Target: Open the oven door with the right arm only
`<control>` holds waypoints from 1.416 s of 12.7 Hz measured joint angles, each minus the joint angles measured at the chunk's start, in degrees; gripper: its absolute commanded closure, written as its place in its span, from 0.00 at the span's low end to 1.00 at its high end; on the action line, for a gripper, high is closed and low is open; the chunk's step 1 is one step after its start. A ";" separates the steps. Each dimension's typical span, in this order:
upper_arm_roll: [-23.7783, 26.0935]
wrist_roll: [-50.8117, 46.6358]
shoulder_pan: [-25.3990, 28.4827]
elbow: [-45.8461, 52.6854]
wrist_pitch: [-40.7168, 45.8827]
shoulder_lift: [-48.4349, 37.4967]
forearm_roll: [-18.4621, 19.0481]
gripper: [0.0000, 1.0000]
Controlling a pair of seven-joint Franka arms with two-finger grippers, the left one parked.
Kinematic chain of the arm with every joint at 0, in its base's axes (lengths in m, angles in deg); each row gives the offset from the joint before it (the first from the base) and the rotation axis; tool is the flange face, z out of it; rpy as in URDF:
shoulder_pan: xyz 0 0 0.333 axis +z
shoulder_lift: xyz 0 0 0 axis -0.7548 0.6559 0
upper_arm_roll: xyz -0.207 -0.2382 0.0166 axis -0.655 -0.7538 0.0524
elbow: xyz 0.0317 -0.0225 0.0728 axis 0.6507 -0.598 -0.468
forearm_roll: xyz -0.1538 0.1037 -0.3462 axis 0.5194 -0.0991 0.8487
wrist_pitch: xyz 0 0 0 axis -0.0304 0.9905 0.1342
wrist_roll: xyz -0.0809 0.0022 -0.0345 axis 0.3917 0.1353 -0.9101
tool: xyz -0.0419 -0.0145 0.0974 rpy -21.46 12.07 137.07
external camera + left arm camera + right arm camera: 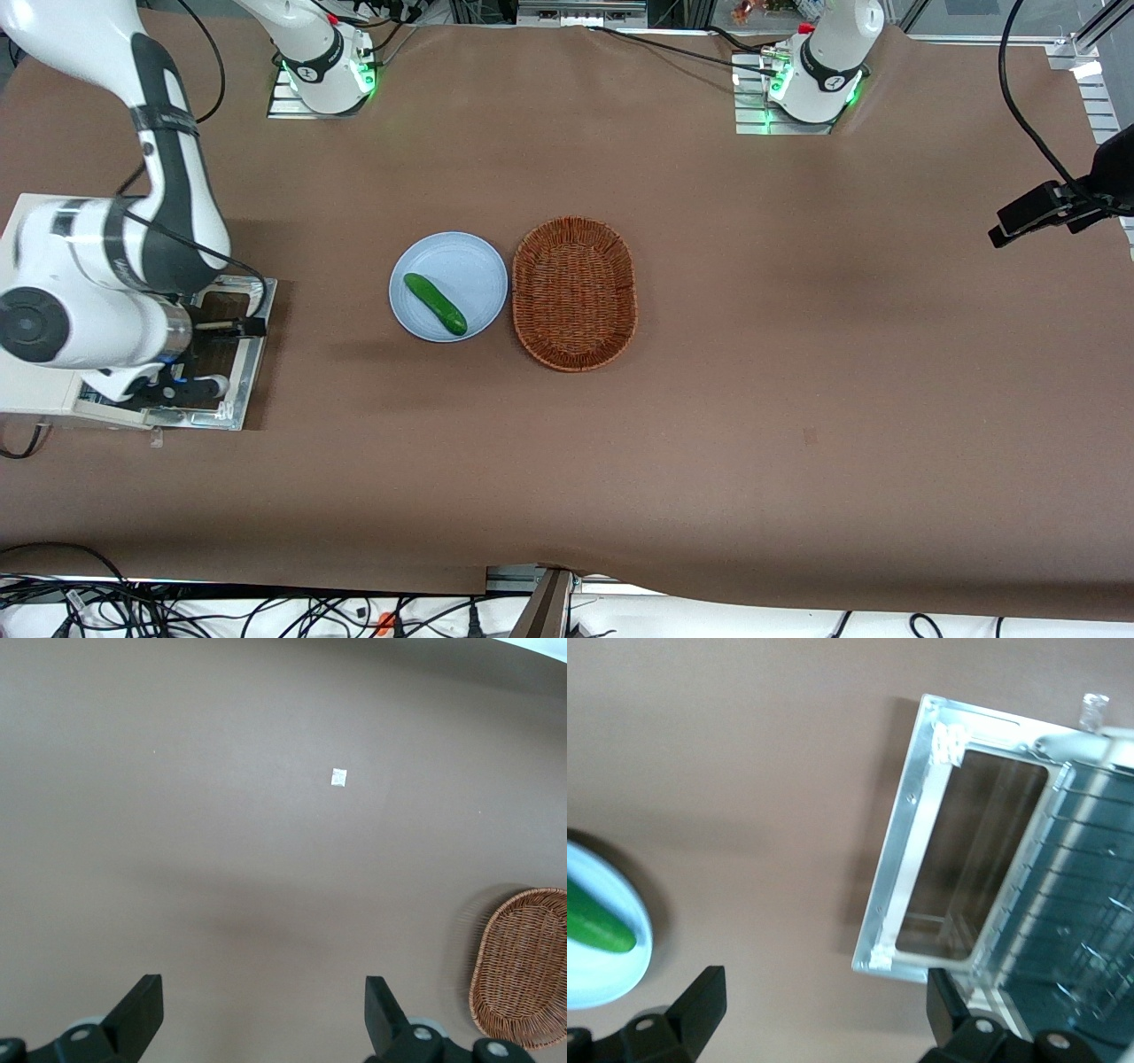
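Observation:
The oven door [251, 359] lies swung down flat on the table in front of the cream-white oven [31, 399]. In the right wrist view the door [908, 859] shows as a silver frame round a glass window, with the wire rack [1090, 895] inside the oven beside it. The right arm [97, 301] hangs over the oven and door and hides much of them. My gripper [824, 1019] is open and empty above the brown table, beside a corner of the door. One finger [950, 1005] overlaps that corner; I cannot tell whether it touches.
A pale blue plate [461, 257] with a green cucumber [435, 303] sits mid-table, also showing in the right wrist view [607, 983]. A brown wicker basket [574, 292] stands beside the plate, toward the parked arm's end. The left arm's black gripper hangs at that end.

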 measured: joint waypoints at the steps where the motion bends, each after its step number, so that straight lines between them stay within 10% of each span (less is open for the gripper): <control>1: -0.12 0.01 -0.21 1.41 1.40 -0.82 -0.22 0.00; 18: -4.14 -0.61 -0.75 -19.28 -3.37 -30.16 -0.49 0.00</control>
